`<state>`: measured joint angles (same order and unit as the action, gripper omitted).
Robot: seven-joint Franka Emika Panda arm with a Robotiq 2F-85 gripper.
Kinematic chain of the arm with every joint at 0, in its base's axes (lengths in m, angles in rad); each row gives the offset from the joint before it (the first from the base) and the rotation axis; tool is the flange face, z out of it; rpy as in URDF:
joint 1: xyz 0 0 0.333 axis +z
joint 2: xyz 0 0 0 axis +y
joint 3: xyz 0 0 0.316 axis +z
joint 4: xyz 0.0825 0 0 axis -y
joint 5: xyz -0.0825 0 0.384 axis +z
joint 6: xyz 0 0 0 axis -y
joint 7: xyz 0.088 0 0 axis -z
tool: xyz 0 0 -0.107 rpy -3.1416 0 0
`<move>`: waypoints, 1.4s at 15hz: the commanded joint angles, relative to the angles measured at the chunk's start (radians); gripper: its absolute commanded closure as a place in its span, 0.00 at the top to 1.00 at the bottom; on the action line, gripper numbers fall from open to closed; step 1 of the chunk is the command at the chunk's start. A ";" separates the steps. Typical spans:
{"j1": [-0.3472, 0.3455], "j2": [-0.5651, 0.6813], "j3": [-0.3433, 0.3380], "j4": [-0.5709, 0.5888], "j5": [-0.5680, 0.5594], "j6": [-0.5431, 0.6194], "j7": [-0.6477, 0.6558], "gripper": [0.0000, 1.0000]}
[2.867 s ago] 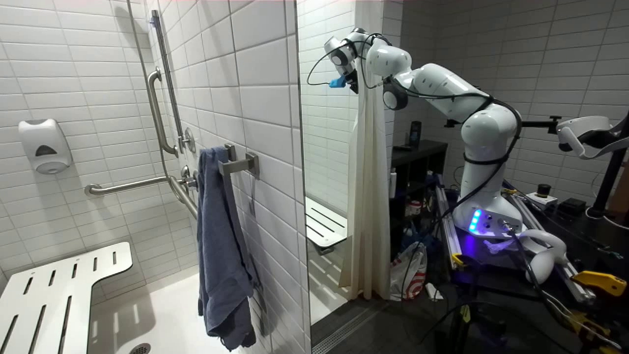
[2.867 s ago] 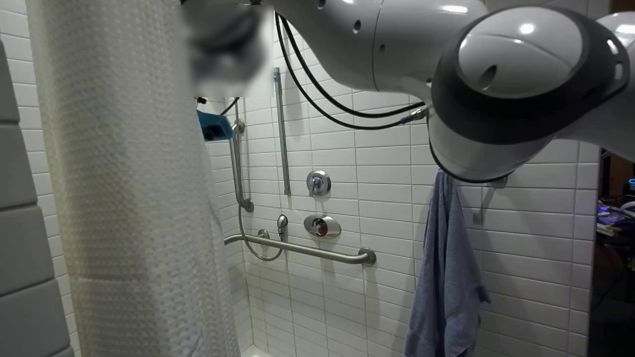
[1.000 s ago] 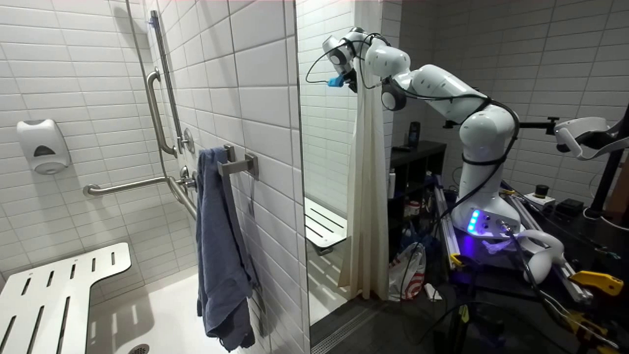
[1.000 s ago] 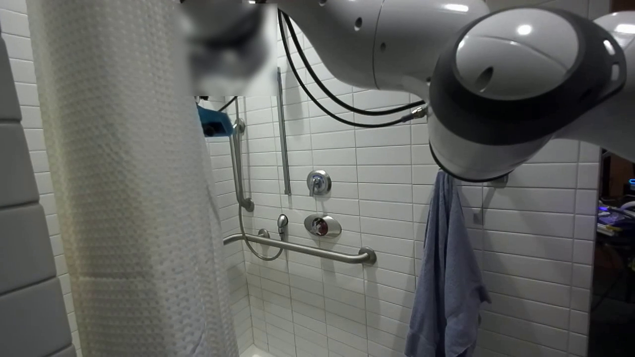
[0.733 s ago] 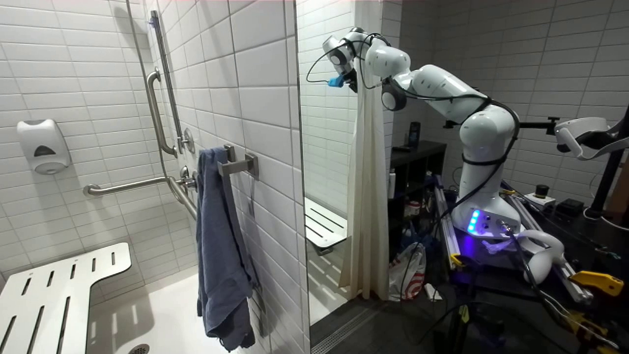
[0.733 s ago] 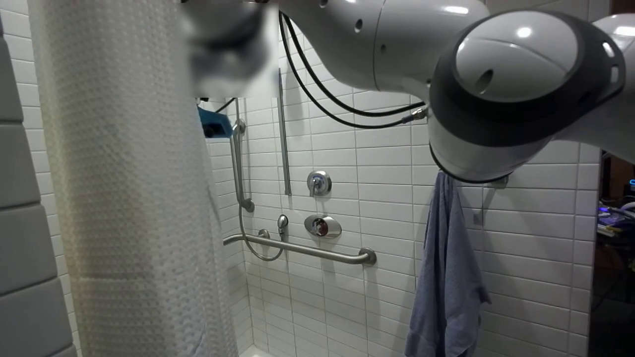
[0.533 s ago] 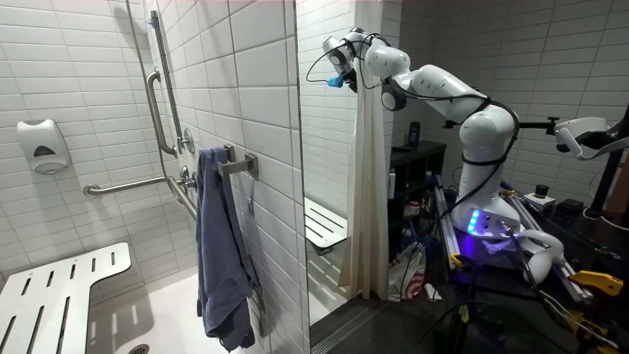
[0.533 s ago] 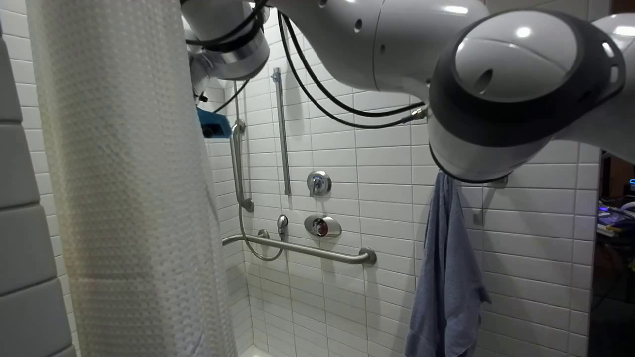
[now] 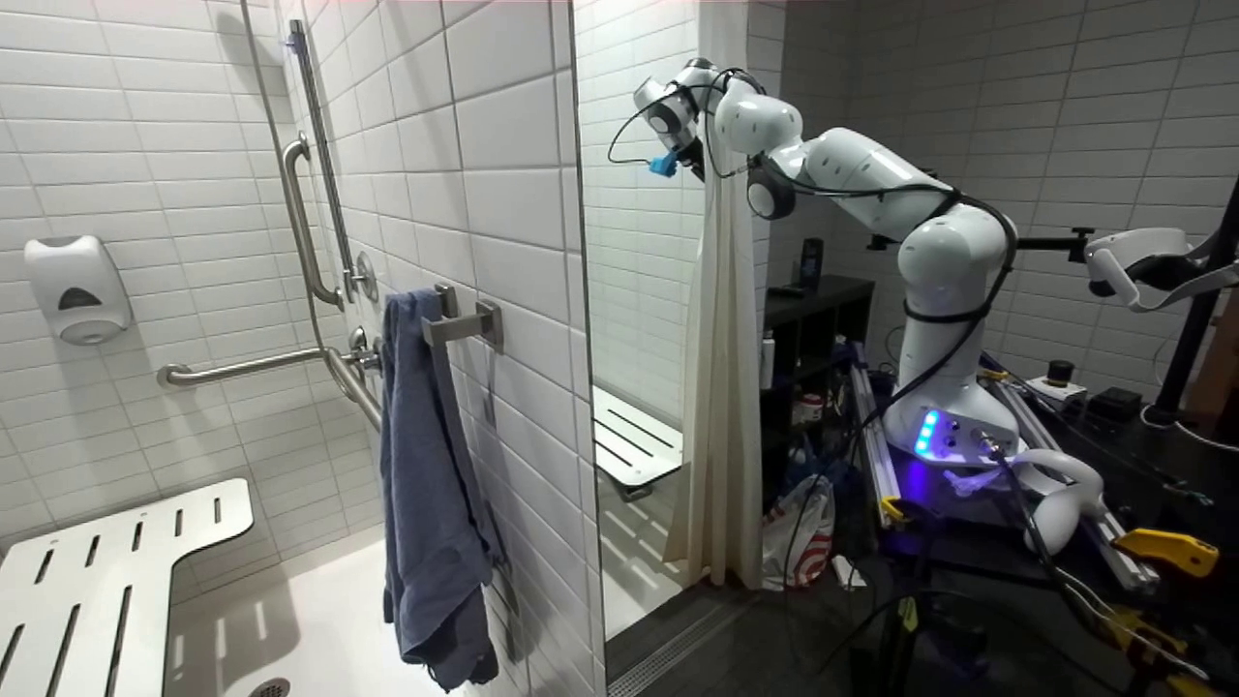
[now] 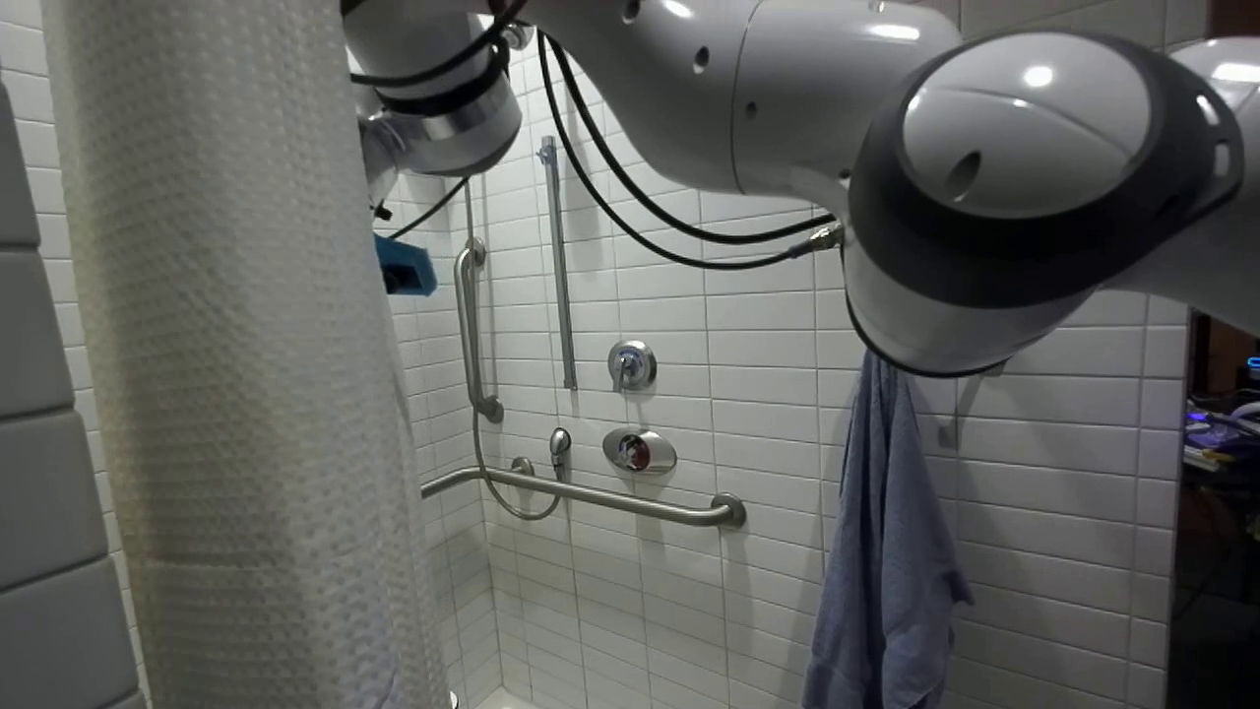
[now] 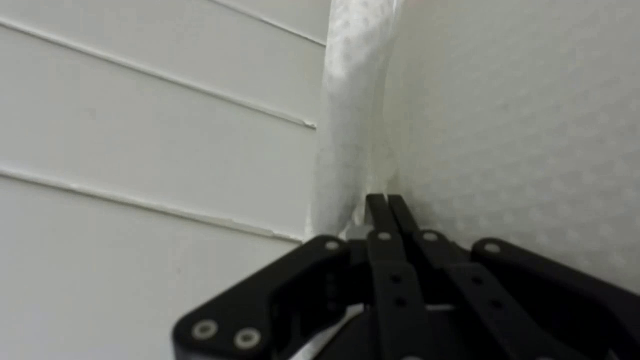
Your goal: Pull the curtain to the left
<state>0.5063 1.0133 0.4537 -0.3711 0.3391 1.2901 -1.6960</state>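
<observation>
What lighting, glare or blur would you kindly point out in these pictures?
In an exterior view, the shower floor is bright, with a striped shadow by the slotted bench, and the shelf sits in gloom; in an exterior view, glare spots whiten the arm; in the wrist view, the curtain looks pale and soft, the dark fingers stand out.

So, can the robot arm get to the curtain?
Very likely yes: in the wrist view, the gripper is right at the curtain, nothing showing between. It's shut; I can't tell whether it's gripping.
</observation>
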 commanded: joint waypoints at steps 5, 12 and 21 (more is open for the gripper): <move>0.077 0.064 -0.012 -0.014 0.014 0.002 -0.055 0.01; 0.083 0.067 -0.012 -0.015 0.015 0.021 -0.056 0.01; 0.041 0.051 -0.026 -0.093 0.001 0.017 -0.064 0.47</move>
<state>0.5474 1.0656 0.4352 -0.3867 0.3562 1.2778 -1.7357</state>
